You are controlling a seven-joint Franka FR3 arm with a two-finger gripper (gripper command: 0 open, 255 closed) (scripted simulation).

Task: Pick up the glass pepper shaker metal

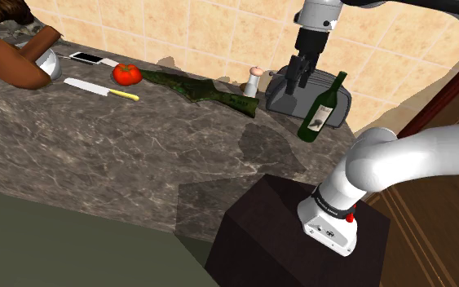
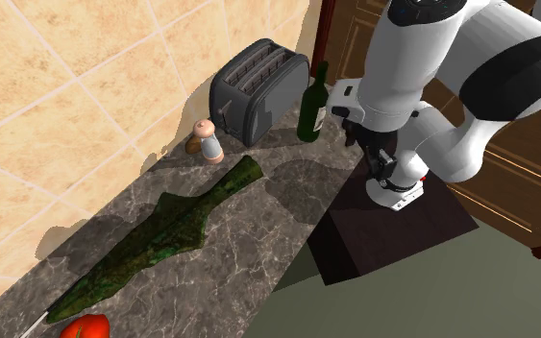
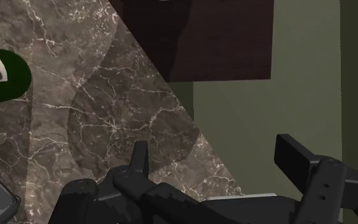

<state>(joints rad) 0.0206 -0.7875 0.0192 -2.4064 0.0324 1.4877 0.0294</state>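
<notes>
The pepper shaker (image 1: 253,81) is a small pale cylinder with a rounded pinkish-tan top, standing upright on the marble counter by the tiled wall. It stands just beside the dark toaster (image 2: 254,86), and the second exterior view also has the shaker (image 2: 208,139). My black gripper (image 1: 301,69) hangs over the counter's front edge, to the shaker's right in the shoulder view and well above it. In the wrist view the gripper (image 3: 212,149) is open, its fingers (image 3: 139,156) wide apart with only counter and floor between them.
A green wine bottle (image 1: 321,110) stands in front of the toaster (image 1: 280,96), off to the side of the gripper. A long green leaf-shaped blade (image 1: 195,88) lies left of the shaker. Further left are a tomato (image 1: 126,74), a knife (image 1: 97,88) and a phone (image 1: 89,58). The dark stand (image 1: 293,236) sits below the counter edge.
</notes>
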